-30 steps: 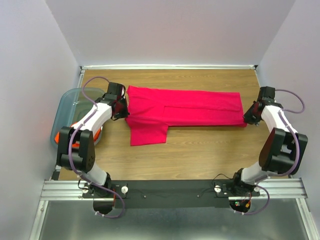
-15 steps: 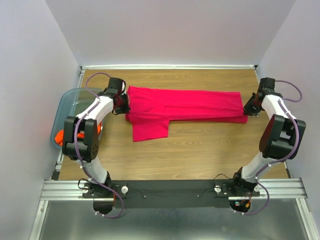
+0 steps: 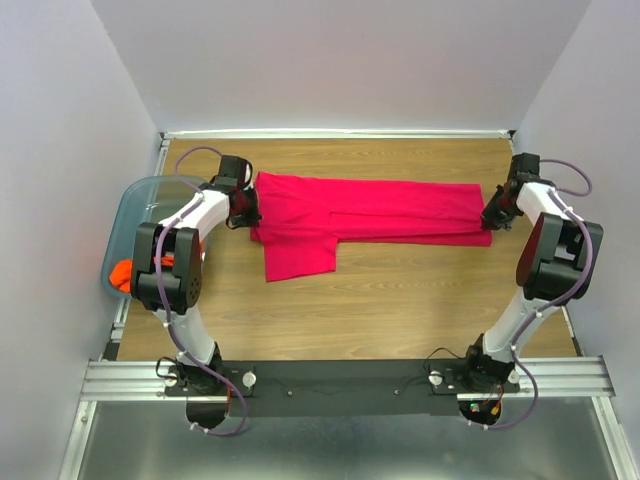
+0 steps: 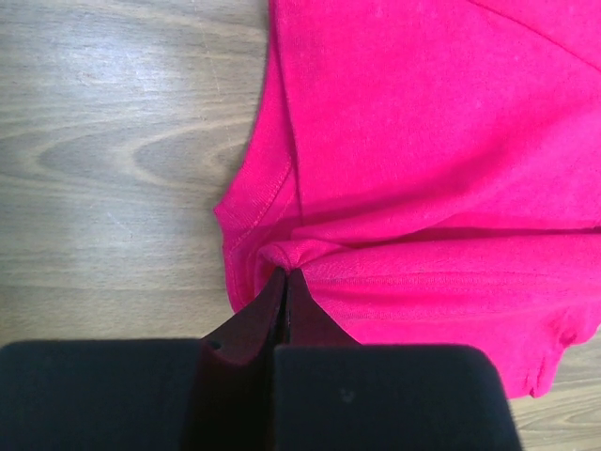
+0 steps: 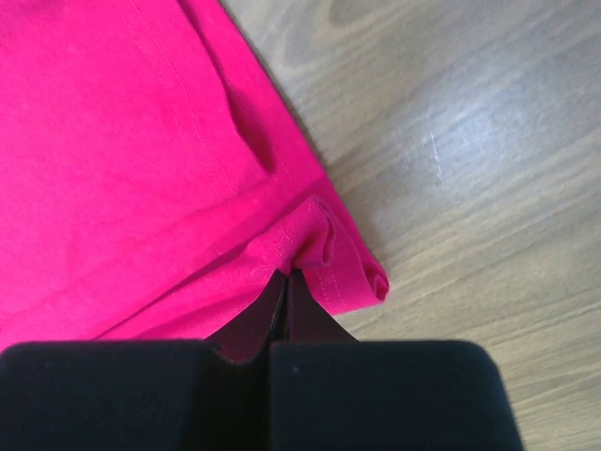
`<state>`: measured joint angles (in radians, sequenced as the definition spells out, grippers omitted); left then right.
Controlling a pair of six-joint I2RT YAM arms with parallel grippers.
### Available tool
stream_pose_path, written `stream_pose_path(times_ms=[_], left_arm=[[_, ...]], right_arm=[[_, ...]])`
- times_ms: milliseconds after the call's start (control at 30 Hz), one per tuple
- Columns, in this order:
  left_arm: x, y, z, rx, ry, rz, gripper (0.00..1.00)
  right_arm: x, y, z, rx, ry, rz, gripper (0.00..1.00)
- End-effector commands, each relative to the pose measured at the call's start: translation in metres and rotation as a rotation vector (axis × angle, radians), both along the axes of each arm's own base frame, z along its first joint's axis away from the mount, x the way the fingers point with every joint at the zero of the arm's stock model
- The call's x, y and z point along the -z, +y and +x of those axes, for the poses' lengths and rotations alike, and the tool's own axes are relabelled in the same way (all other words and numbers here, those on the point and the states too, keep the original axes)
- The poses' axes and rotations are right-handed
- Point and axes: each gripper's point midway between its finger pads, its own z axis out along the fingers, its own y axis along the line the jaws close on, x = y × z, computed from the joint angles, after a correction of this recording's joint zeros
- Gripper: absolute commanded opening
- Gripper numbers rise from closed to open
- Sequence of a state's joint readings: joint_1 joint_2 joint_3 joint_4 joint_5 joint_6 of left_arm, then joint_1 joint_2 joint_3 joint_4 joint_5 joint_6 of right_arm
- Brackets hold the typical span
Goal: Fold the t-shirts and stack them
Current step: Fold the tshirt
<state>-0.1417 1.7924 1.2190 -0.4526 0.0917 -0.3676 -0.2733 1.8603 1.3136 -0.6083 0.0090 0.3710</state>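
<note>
- On the far left of the top view we see a blue-grey bin (image 3: pixel 138 203) sitting at the left edge of the wooden table (image 3: pixel 400 310).
- A bit of the orange shirt (image 3: pixel 121 272) peeks out of the bin, at the middle left of the frame. The left arm hides most of it, so we cannot tell how it lies.
- Next comes the left gripper (image 3: pixel 247 213), in the upper left part of the frame. It sits right at the left end of the pink shirt (image 3: pixel 380 212).
- In the left wrist view, we see its two black fingers pressed tight together. A small bunch of pink cloth is pinched between the tips, close to a stitched edge.
- The pink shirt lies on the table in the upper middle of the top view. It makes a long strip that runs from one gripper to the other. One piece of it sticks out toward the bottom of the frame, near the left end.
- On the right we see the right gripper (image 3: pixel 489 218) at the right end of the pink strip.
- In the right wrist view, its fingers are squeezed together too. They pinch a little fold at the stitched corner of the pink shirt, with bare wood just beside it.
</note>
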Motion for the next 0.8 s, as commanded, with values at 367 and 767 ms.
stream_pose_path(times_ms=[367, 767], left_arm=[[0.016, 0.014, 0.006, -0.057, -0.005, 0.008, 0.00], [-0.045, 0.017, 0.007, -0.085, -0.142, 0.006, 0.70]], right_arm=[[0.015, -0.011, 0.015, -0.003, 0.029, -0.051, 0.02], [-0.023, 0.009, 0.017, -0.046, -0.072, -0.057, 0.68]])
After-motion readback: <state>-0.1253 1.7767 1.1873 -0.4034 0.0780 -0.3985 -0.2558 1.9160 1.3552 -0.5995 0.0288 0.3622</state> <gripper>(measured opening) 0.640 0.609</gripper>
